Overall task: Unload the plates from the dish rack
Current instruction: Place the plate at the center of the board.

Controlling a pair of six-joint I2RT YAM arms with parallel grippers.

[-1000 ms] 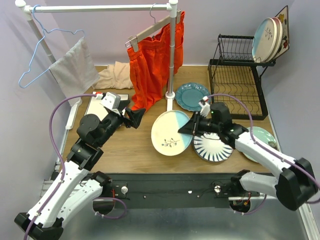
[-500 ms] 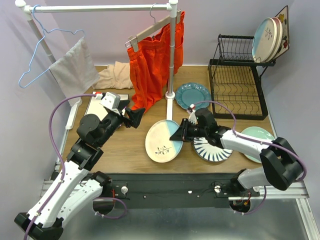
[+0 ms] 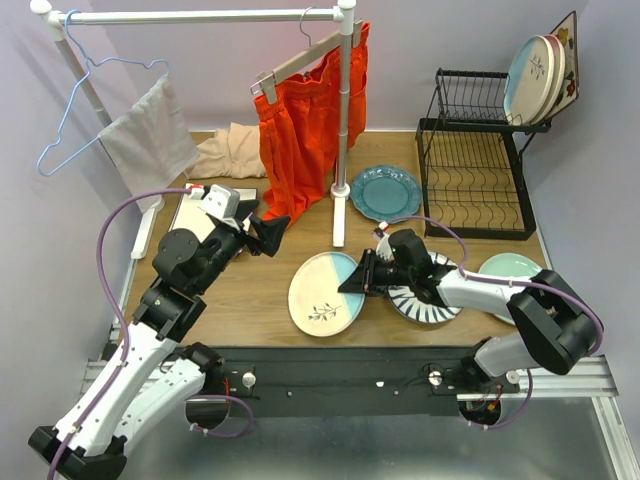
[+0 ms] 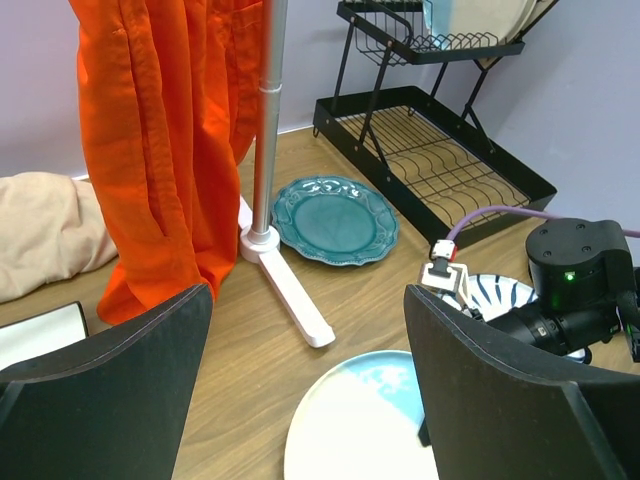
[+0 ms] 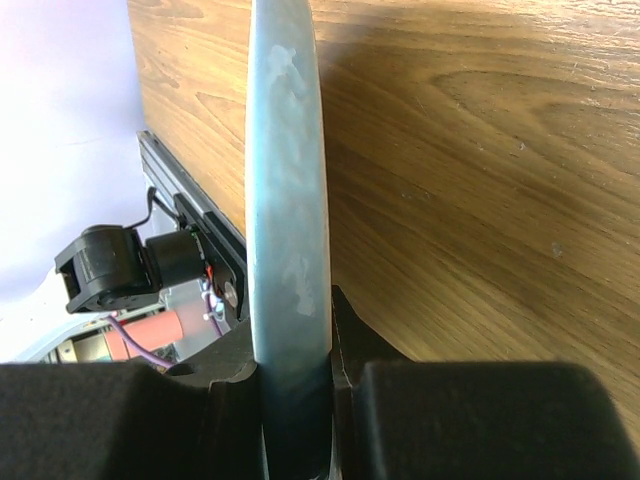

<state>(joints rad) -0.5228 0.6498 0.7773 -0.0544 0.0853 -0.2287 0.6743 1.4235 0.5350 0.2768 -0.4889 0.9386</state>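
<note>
Here, right gripper (image 3: 351, 283) clamps the smooth round cream-and-blue plate (image 3: 315, 296) by its rim; left gripper (image 4: 305, 340) gapes.

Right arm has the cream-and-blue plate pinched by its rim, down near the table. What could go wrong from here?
1. The right gripper grips the cream-and-blue plate only at its thin rim, so the plate may slip or tip before it lies flat.
2. The striped plate lies right under that arm's wrist. Pulling back low might knock or drag it.
</note>
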